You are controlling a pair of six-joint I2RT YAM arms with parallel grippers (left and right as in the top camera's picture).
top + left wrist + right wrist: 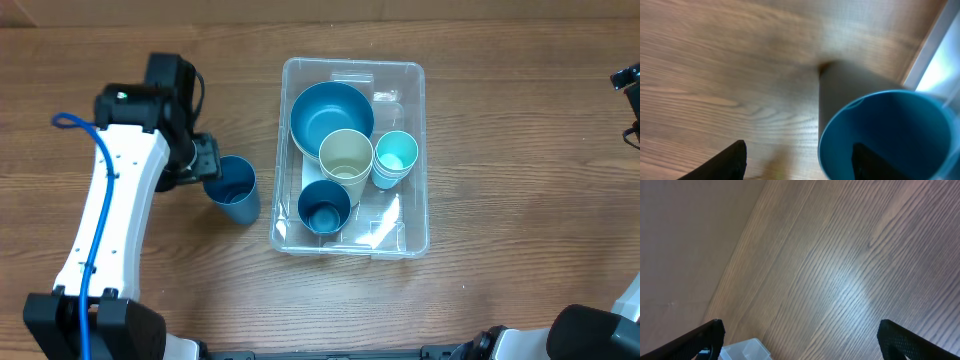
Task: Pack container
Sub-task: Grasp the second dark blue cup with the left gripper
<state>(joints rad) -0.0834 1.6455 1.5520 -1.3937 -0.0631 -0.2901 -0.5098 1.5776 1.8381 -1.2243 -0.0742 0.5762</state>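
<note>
The clear container (415, 75) stands mid-table and holds a blue bowl (330, 108), a cream cup (346, 155), a light teal cup stack (395, 155) and a dark blue cup (324, 207). Another blue cup (233, 190) stands on the table just left of the container; it also shows in the left wrist view (890, 135). My left gripper (210, 168) is open at this cup's rim. In the left wrist view (799, 150) one finger is inside the cup and the other outside, well off the wall. My right gripper (800, 325) is open and empty, far right.
The wooden table (500, 300) carries nothing else that I can see. The right arm (628, 80) sits at the far right edge of the overhead view. A corner of the container (745, 350) shows low in the right wrist view.
</note>
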